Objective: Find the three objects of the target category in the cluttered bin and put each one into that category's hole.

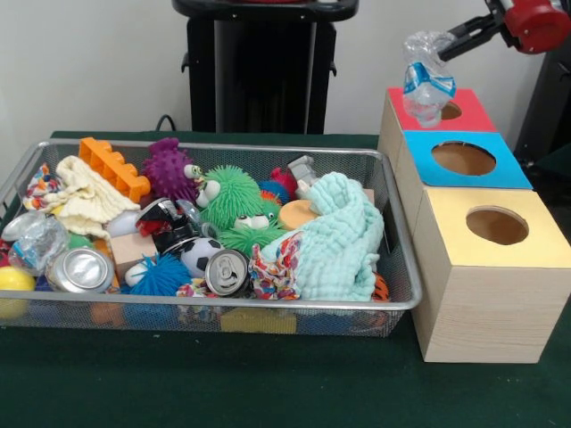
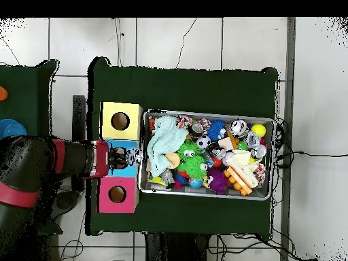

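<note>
**Bottle in grip, hanging over the blue box's edge**

End effector is clamped on the top end of a clear plastic bottle with a blue label. The bottle hangs in the air over the bin-side edge of the blue-topped box.

Handling, my read: empty, thin-walled, very light. The walls are crinkled, so they buckle under squeeze and the film is slick. Neck or cap end is the stiffest hold; a body grasp would crush and slip.

Another crumpled clear bottle lies at the left end of the wire-mesh bin, next to a silver can, which is rigid metal and not a target. A third bottle isn't visible; it may be under the mint cloth or the spiky rubber toys.

Boxes are pale wood with round cut-outs, on a green tabletop.
</note>
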Available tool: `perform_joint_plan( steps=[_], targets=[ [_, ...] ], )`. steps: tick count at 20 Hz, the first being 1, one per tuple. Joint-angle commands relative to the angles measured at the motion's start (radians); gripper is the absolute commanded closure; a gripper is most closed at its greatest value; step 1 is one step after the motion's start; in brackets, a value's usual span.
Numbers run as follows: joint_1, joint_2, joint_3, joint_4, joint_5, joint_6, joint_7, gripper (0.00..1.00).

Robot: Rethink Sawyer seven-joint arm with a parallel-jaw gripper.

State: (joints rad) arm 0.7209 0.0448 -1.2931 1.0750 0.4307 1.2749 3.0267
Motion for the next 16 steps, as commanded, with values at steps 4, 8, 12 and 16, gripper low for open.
perform_joint_plan(
  steps=[4, 8, 12, 16],
  targets=[
    [-0.046, 0.065, 0.047, -0.139, 0.076, 0.106, 0.328, 1.0],
    [-0.042, 0.067, 0.052, -0.123, 0.075, 0.083, 0.324, 1.0],
    [-0.044, 0.065, 0.051, -0.123, 0.077, 0.085, 0.321, 1.0],
    [-0.048, 0.075, 0.043, -0.142, 0.083, 0.103, 0.332, 1.0]
  ],
)
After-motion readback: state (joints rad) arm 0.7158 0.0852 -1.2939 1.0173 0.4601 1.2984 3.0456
